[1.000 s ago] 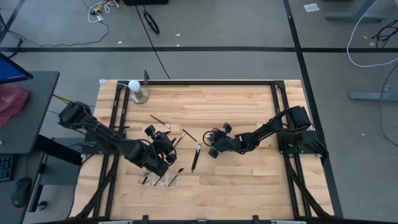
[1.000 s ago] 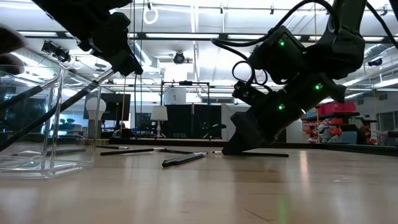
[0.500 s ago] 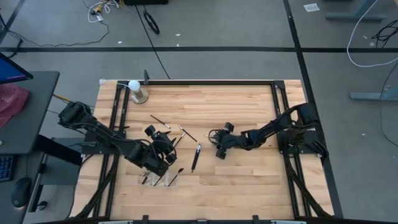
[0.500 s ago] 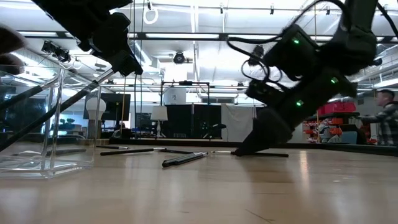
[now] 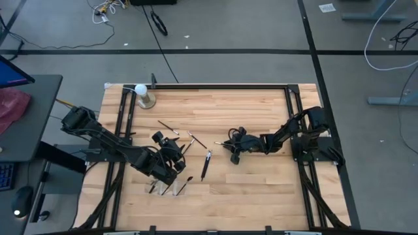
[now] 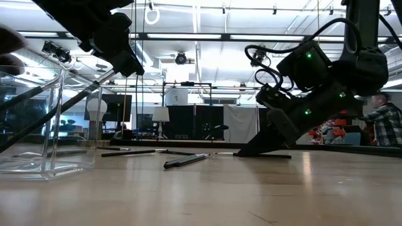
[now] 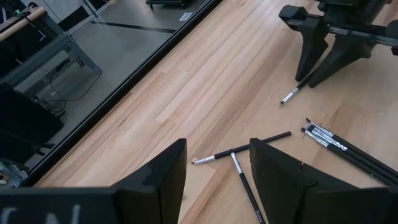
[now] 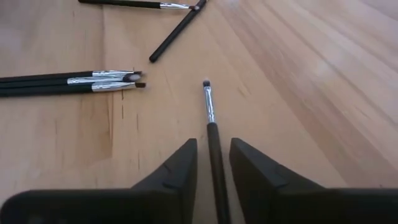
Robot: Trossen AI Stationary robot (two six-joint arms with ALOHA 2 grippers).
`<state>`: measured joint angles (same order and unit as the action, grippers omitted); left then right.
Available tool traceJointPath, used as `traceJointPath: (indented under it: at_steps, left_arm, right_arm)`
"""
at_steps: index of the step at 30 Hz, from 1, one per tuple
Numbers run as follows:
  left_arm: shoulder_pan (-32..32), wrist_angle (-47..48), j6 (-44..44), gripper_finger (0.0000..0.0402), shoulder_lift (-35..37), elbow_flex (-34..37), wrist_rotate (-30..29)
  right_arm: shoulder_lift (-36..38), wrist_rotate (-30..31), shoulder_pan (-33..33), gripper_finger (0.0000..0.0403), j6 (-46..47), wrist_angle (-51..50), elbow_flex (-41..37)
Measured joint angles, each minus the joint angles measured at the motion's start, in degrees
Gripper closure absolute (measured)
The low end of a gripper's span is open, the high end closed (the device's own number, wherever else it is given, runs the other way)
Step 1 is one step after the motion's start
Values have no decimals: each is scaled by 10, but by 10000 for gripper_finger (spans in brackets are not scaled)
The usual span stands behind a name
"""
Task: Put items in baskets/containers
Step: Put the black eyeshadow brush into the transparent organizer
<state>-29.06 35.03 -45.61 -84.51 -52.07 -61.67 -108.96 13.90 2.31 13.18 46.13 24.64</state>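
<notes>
Several thin dark makeup brushes lie on the wooden table. One brush lies between the fingers of my right gripper, with bare wood showing on either side of its handle. That gripper slants down to the tabletop at mid-table and is closing. A bundle of three brushes and two crossed brushes lie to its left. The clear organizer stands near the front edge; one brush leans out of it over a wall. My left gripper hangs open just beyond the organizer, holding nothing.
A white ball on a metal stand sits at the far left corner. Black frame rails run along the table's left, right and far sides. Bare wood lies between the right gripper and the near edge. A person shows in the room beyond.
My right gripper has slid toward the table's right edge, its fingertips staying low at the tabletop, and has tipped a little as it went. The left arm and the organizer have kept still.
</notes>
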Motion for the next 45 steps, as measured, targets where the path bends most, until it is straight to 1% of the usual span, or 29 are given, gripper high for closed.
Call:
traceJointPath:
  at_steps: [5,10,11,18,21,25,28,30,32,34,36,38,41,45]
  left_arm:
    - [0,0,0,225,0,0,0]
    - [0,0,0,225,0,0,0]
    - [0,0,0,225,0,0,0]
    - [-1,0,0,225,0,0,0]
    - [-1,0,11,225,0,0,12]
    - [-1,-2,36,225,0,0,46]
    - [-1,-13,51,225,0,0,49]
    - [-1,-27,67,225,0,0,49]
    - [-1,-58,94,225,-3,0,49]
    - [0,-98,137,225,-11,0,48]
    - [4,-161,190,225,-27,0,50]
    - [9,-220,251,225,-46,0,61]
    - [18,-315,336,225,-72,0,102]
    - [23,-408,421,225,-85,0,161]
  right_arm:
    - [0,2,-1,328,-10,-6,1]
    - [-10,-4,-8,383,-27,7,2]
    - [-10,-10,-10,389,-30,8,2]
    - [-11,-14,-11,394,-24,17,1]
    - [-20,-18,-12,397,-23,81,-13]
    - [-23,-11,-10,399,-25,211,-45]
    - [-21,-7,3,400,-18,326,-62]
    - [-22,-9,17,400,-21,379,-68]
    - [-21,-18,32,400,-31,407,-67]
    - [-12,-26,46,401,-37,407,-49]
    - [-4,-37,61,401,-43,408,-21]
    - [-7,-68,78,400,-66,407,2]
    - [-5,-123,100,400,-105,410,47]
    - [-6,-172,121,399,-128,410,90]
